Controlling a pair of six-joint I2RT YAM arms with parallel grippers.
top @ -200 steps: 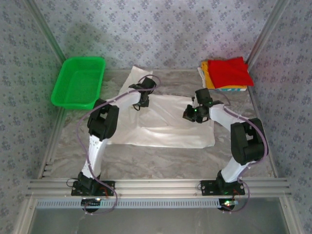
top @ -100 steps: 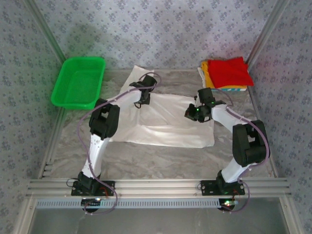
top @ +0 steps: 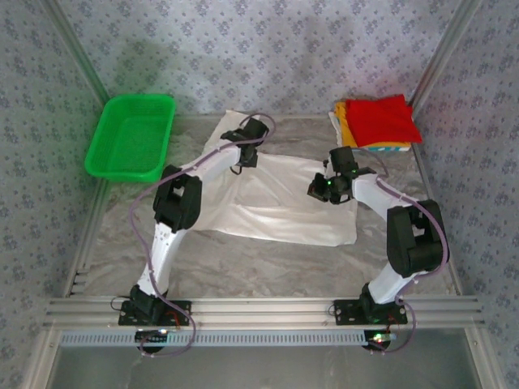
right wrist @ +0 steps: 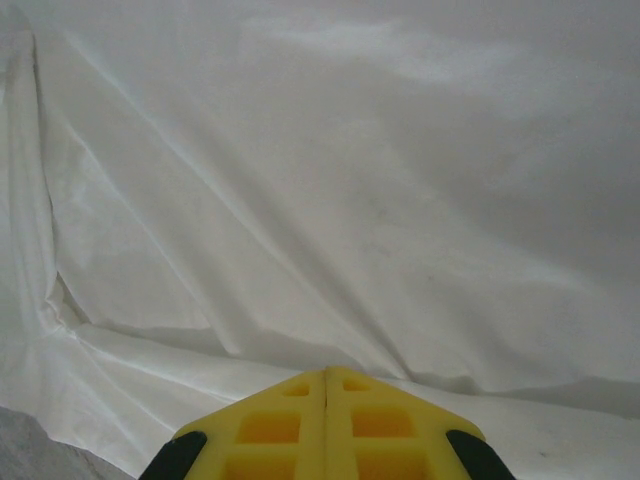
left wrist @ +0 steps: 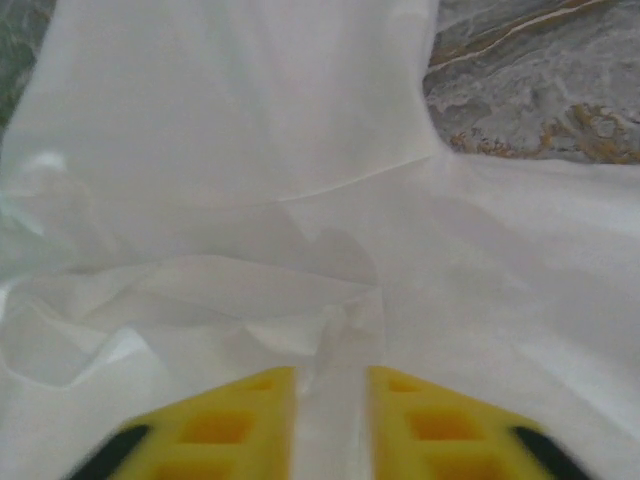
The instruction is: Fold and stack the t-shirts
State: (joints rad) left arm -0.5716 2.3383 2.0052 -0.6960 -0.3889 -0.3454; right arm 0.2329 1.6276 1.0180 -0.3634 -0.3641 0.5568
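A large white t-shirt (top: pixel 280 207) lies spread across the middle of the table, plain side up. My left gripper (top: pixel 247 156) is at its far left part, and in the left wrist view the yellow fingers (left wrist: pixel 250 400) are slightly apart over a bunched ridge of the white t-shirt (left wrist: pixel 230 130). My right gripper (top: pixel 319 189) is over the shirt's right side. In the right wrist view the right gripper (right wrist: pixel 327 372) has its jaws pressed together, and creases in the white t-shirt (right wrist: pixel 330 180) run toward the tips. A folded red t-shirt (top: pixel 381 118) tops a yellow-orange one (top: pixel 348 130) at the back right.
A green mesh basket (top: pixel 132 136) stands at the back left. Metal frame posts rise at both back corners, with a patterned backdrop behind. A rail (top: pixel 259 309) runs along the near edge by the arm bases. Bare marbled tabletop (top: pixel 268 271) lies in front of the shirt.
My left gripper has moved away from the bases and to the right, dragging the shirt's left part with it. The right gripper has barely moved.
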